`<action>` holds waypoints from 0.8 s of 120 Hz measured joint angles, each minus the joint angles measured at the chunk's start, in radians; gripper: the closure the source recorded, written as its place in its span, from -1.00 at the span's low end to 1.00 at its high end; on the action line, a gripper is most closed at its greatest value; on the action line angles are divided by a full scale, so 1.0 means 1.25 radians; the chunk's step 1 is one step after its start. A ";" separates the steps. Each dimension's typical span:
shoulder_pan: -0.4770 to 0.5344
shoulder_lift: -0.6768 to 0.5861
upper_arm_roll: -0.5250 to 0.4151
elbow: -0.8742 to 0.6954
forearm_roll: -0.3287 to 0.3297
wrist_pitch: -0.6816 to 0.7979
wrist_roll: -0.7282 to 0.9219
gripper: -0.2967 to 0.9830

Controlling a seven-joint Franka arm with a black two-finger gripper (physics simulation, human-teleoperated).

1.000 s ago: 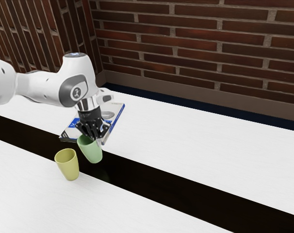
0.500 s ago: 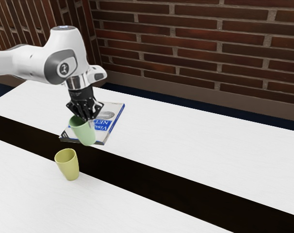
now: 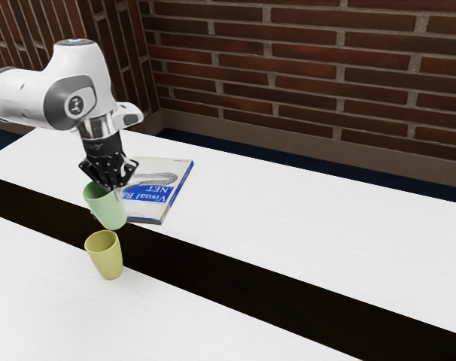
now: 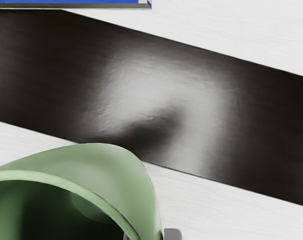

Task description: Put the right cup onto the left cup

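A book [image 3: 156, 197] lies flat to the exterior view's right of the green cup [image 3: 109, 212]; the yellow cup [image 3: 107, 259] stands upright on the near side. The white bench [image 3: 303, 218] has a dark band [image 3: 235, 274], with a brick wall [image 3: 311, 68] beyond. The gripper [image 3: 117, 192] points downward, closed upon the green cup's wall, holding it above the bench.

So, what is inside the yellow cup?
Inside the yellow cup, I see the bare upper wall; its near side covers the bottom, so whether anything lies there I cannot tell.
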 joint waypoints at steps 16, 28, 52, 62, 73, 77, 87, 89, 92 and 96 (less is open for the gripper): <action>0.013 0.000 0.000 -0.007 0.002 -0.001 0.000 0.65; 0.019 -0.004 0.000 -0.014 0.003 0.000 -0.001 0.66; 0.031 -0.015 0.000 -0.030 0.003 0.003 -0.002 0.65; 0.035 -0.024 0.000 -0.043 0.003 0.005 -0.002 0.65; 0.035 -0.037 0.000 -0.058 0.003 0.007 -0.002 0.65; 0.037 -0.039 0.000 -0.063 0.003 0.007 -0.002 0.66; 0.039 -0.041 0.000 -0.071 0.003 0.008 -0.003 0.66; 0.039 -0.041 0.000 -0.073 0.003 0.009 -0.003 0.66; 0.039 -0.041 0.000 -0.074 0.003 0.009 -0.003 0.65; 0.039 -0.041 0.000 -0.076 0.003 0.009 -0.003 0.65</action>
